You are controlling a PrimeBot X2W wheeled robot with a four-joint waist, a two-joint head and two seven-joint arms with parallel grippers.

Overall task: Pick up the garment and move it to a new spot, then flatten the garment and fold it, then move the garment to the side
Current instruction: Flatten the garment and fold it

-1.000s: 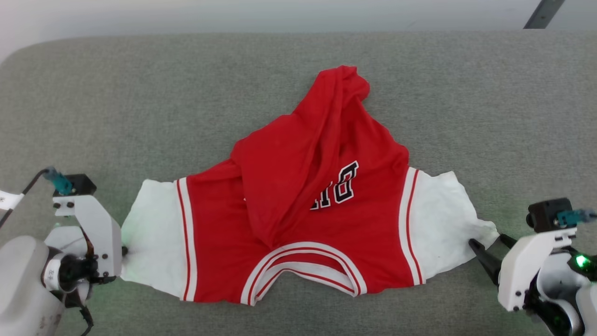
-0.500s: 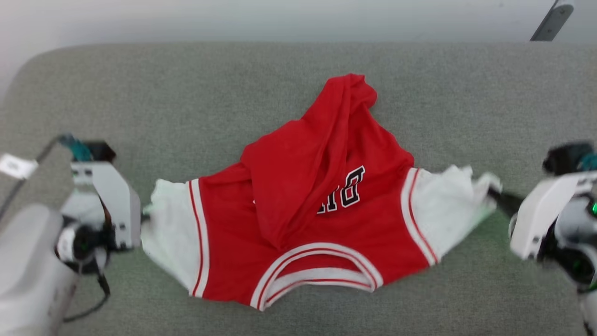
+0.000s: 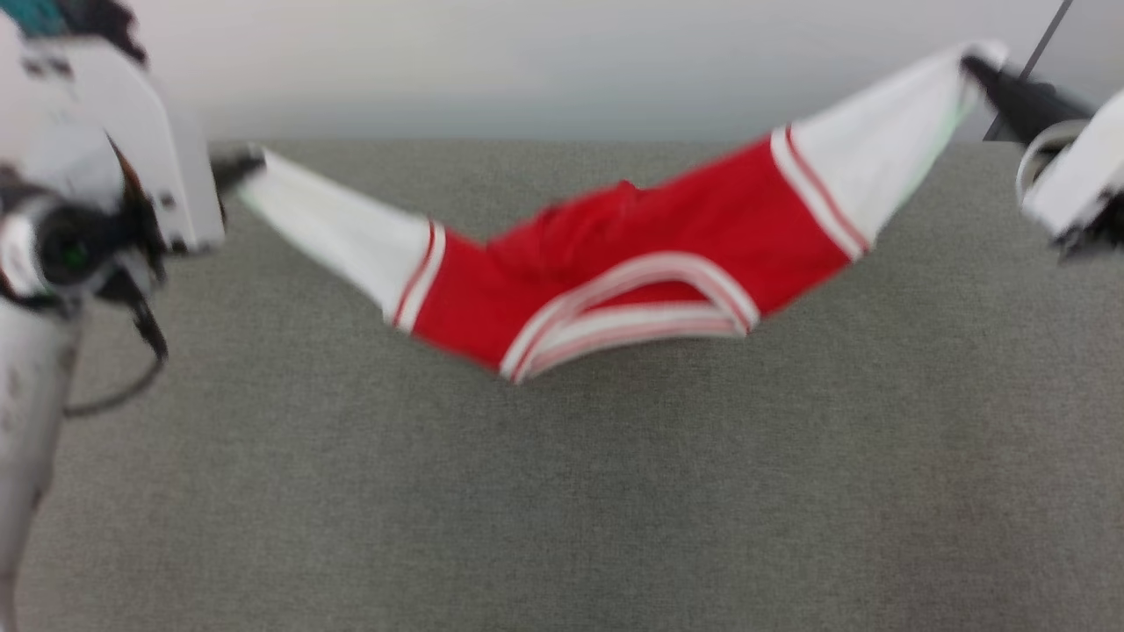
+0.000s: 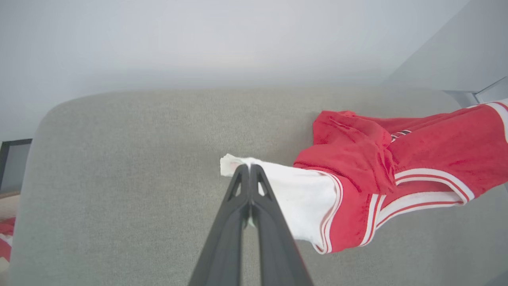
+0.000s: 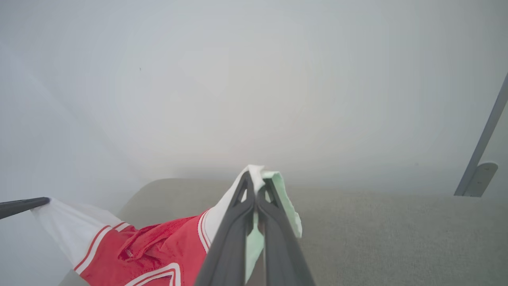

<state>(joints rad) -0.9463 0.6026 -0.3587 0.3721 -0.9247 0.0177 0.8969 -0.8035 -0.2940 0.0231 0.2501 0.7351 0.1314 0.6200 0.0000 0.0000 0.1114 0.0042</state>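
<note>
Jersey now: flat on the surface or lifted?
Lifted: the garment sags between the left end effector and right end effector, each shut on a white sleeve. Whether its middle touches the grey surface: cannot tell.

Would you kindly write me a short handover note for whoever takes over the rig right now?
Left gripper: jaws shut on one white sleeve tip of the garment.
Right gripper: jaws shut on the other sleeve tip.
Garment: hangs stretched between them, sagging over the grey cushion.
Done: pickup.
To do: set down at new spot, flatten, fold, move aside.
</note>
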